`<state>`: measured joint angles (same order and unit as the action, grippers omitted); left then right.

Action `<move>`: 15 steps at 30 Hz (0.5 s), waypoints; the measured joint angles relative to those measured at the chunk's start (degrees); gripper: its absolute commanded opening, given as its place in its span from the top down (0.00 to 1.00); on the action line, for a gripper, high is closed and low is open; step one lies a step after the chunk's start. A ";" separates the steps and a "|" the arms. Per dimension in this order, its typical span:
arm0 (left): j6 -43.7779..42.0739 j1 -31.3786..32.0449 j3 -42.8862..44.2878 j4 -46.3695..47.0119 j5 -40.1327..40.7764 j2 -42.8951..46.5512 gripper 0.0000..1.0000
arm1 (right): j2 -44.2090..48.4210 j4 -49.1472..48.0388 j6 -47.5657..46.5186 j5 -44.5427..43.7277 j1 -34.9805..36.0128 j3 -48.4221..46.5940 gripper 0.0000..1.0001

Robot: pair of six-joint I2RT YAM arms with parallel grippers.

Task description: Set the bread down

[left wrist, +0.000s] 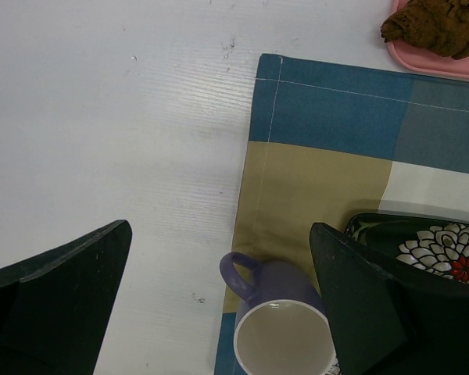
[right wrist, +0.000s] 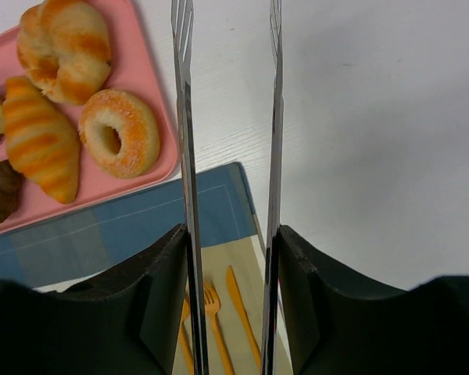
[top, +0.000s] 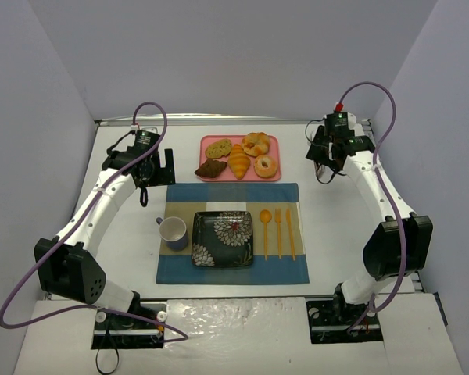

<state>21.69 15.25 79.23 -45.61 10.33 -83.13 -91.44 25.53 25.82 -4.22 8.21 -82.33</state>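
White table (top: pixel 336 226), matte painted surface with a faint wood grain. Placemat (top: pixel 289 195), woven cloth in blue, tan and pale checks with a stitched hem, lying flat at the centre. On it: a plate (top: pixel 203 223), square with rounded corners, glossy dark glaze with white flowers and red centres; a mug (top: pixel 173 231), lilac outside and cream inside, upright at the plate's left with its handle toward the mat's left edge; and a spoon (top: pixel 266 233), fork (top: pixel 278 230) and knife (top: pixel 290 233), all smooth orange plastic, set parallel to the plate's right. Beyond the mat is a tray (top: pixel 238 139), pink, shallow and rectangular with a raised rim. The croissant (top: pixel 239 162) lies in the tray's middle, golden-orange, ridged and tapered, with a dark brown pastry (top: pixel 212 168) and a cookie (top: pixel 218 148) to its left, a sugared ring donut (top: pixel 265 166) just beside it on the right, and a knotted bun (top: pixel 256 144) behind the donut. The left gripper (top: pixel 152 168), black, hangs left of the tray with its fingers wide apart. The right gripper (top: pixel 328 152), right of the tray, has its fingers clamped on tongs (right wrist: pixel 189 195), thin polished metal with forked tips, the blades standing apart.
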 measured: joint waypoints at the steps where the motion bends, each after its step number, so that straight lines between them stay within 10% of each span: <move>1: 0.00 0.00 -0.03 0.01 0.00 0.00 0.03 | 0.04 0.20 0.01 0.53 0.56 -0.23 0.57; 15: 0.00 0.00 -0.31 0.06 0.00 0.00 0.03 | -3.26 2.05 0.82 10.49 12.01 -6.33 0.57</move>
<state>21.69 15.25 78.92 -45.55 10.33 -83.13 -94.70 27.58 26.64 6.26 20.23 -88.66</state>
